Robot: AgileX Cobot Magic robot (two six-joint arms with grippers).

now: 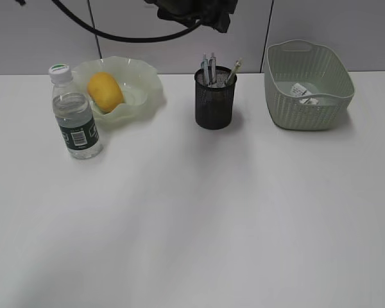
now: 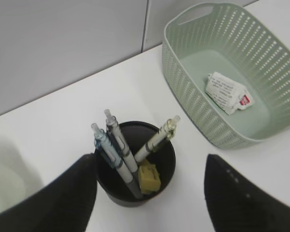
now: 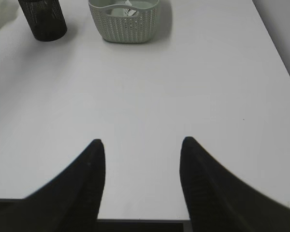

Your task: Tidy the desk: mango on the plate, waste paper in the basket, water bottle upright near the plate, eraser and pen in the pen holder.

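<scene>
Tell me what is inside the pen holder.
The pen holder contains three pens leaning on its rim, and a yellowish eraser at the bottom. The pens' lower tips are hidden by the wall.

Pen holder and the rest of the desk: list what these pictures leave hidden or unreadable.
- Pen holder: in the left wrist view the rim hides the pens' lower ends; the yellowish block, likely the eraser, is partly hidden under them.
- Waste paper: its print is too small to read; in the exterior view the basket rim hides part of it.
- Left gripper: fingers cut off by the bottom edge.
- Bottle label: too small to read.
</scene>
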